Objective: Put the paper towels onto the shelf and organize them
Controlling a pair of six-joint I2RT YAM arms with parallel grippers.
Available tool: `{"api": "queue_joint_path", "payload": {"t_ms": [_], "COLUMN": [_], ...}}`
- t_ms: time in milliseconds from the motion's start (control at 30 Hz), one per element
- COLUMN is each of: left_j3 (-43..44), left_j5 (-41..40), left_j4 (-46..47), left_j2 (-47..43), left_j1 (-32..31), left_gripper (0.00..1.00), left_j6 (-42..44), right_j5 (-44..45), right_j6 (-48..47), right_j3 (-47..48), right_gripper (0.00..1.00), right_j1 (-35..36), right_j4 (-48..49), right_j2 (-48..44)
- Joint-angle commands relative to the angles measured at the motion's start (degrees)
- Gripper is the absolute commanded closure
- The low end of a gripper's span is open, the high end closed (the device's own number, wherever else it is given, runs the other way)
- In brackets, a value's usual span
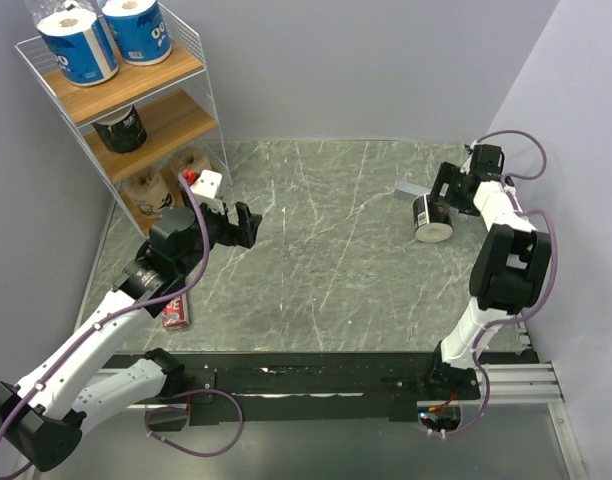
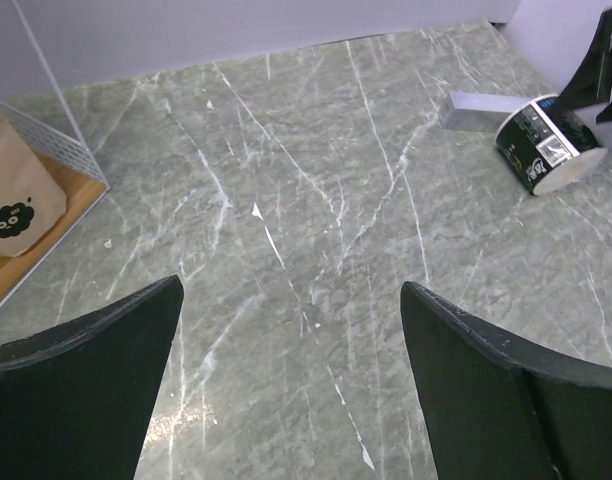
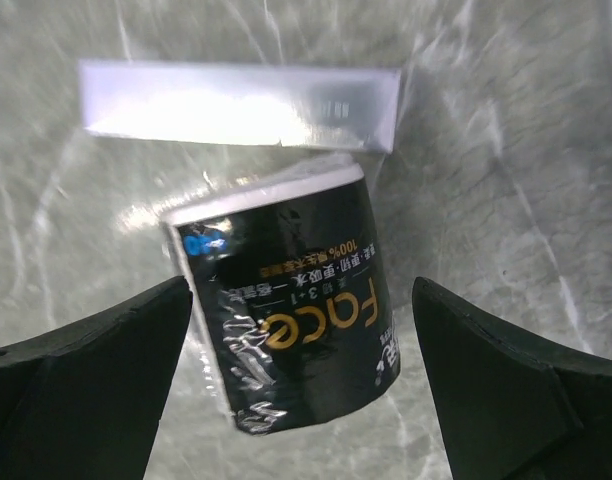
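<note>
Five rolls (image 1: 78, 45) are sitting on the shelf (image 1: 171, 118); the last black roll (image 1: 432, 217) is lying well away from it, the right claw (image 3: 301, 370) hovering spread open over it, the left claw (image 2: 291, 350) hanging open beside the shelf.

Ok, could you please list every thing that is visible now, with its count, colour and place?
shelf: one, white wire with wooden boards, far left
blue-wrapped rolls: two, white and blue, top board
black roll on the shelf: one, black, middle board
tan rolls: two, tan-brown, bottom board
black roll on the table: one, black, on its side, far right
grey block: one, grey, right beside that roll
red box: one, red, near left, partly under the left arm
table: one, grey-green marble
left pincer: one, black, open, empty, near the shelf
right pincer: one, black, open, above the roll on the table
</note>
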Motion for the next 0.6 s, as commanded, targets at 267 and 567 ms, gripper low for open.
{"api": "queue_joint_path", "payload": {"t_ms": [267, 567], "left_j3": [-1.0, -1.1], "left_j5": [-3.3, -4.1], "left_j4": [3.5, 3.5], "left_j2": [-1.4, -1.3], "left_j1": [-0.6, -0.7], "left_gripper": [0.03, 0.04], "left_j6": [0.9, 0.5], "right_j5": [-11.9, -10.3], "right_j6": [-7.2, -3.9], "right_j3": [-1.9, -15.4], "right_gripper": [0.07, 0.11], "right_j1": [2.1, 19.8], "right_j4": [-5.8, 0.0], "right_j2": [1.2, -13.2]}}
